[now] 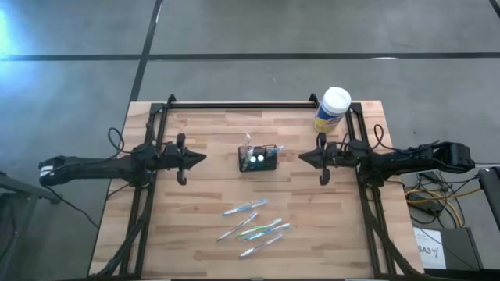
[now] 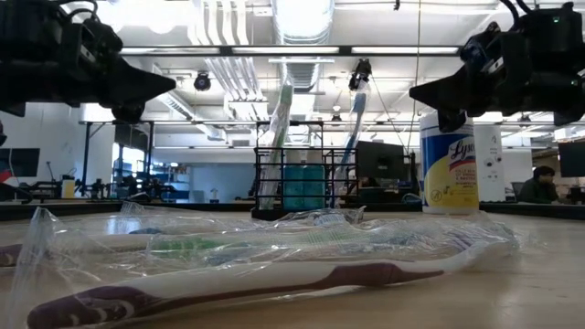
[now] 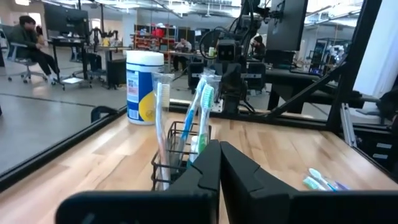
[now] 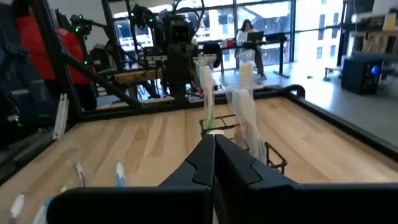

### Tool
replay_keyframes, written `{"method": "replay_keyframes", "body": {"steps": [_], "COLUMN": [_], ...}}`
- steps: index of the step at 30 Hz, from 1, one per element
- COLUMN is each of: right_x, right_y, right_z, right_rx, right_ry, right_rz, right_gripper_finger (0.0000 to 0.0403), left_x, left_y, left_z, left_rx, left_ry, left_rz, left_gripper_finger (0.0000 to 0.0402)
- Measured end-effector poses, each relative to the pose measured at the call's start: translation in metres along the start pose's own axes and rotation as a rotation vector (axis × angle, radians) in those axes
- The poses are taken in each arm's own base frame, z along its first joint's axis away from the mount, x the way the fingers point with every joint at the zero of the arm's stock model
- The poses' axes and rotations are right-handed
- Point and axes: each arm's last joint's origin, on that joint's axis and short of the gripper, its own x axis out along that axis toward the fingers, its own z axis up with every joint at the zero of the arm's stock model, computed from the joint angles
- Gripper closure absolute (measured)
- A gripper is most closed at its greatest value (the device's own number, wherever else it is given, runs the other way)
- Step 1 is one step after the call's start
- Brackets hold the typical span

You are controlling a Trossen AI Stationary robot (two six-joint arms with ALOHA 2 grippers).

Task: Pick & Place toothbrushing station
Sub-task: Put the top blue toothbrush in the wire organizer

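High view: the toothbrushing station (image 1: 258, 158) stands upright near the table's centre, between the left gripper (image 1: 197, 158) and the right gripper (image 1: 306, 157) – both hover just beside it, fingers pressed together, holding nothing. A wipes canister (image 1: 333, 110) sits near the far right corner, and wrapped toothbrushes (image 1: 254, 227) lie scattered toward the near edge, with bare wood on either side. Low view: the caddy (image 2: 300, 180) rises behind the wrapped brushes (image 2: 247, 265), both arms above table height. Left wrist view: closed fingers (image 3: 239, 174) point at the caddy (image 3: 180, 152) – the wipes canister and the right arm stand beyond it. Right wrist view: closed fingers (image 4: 196, 163) face the caddy (image 4: 239, 138) from the opposite side.
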Motion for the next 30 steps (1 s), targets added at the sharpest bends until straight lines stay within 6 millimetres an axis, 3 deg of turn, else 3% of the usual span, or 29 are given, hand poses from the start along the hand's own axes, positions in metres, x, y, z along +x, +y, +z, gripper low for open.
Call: {"method": "replay_keyframes", "body": {"steps": [9, 16, 30], "right_x": [0.002, 0.014, 0.016], "right_y": [0.011, 0.024, 0.029], "right_z": [-0.002, 0.009, 0.005], "right_rx": [0.009, 0.010, -0.041], "right_ry": [0.023, 0.027, 0.077], "right_rz": [0.077, 0.034, 0.029], "right_gripper_finger": [0.0394, 0.0394, 0.0394], "left_x": [0.000, 0.002, 0.028], "left_y": [0.001, -0.002, -0.034], "left_z": [-0.009, -0.016, 0.001], "left_rx": [-0.021, -0.124, -0.183], "left_ry": [0.089, 0.206, 0.313], "left_rz": [0.007, -0.059, -0.223], "left_gripper_finger": [0.0388, 0.0397, 0.0397]}}
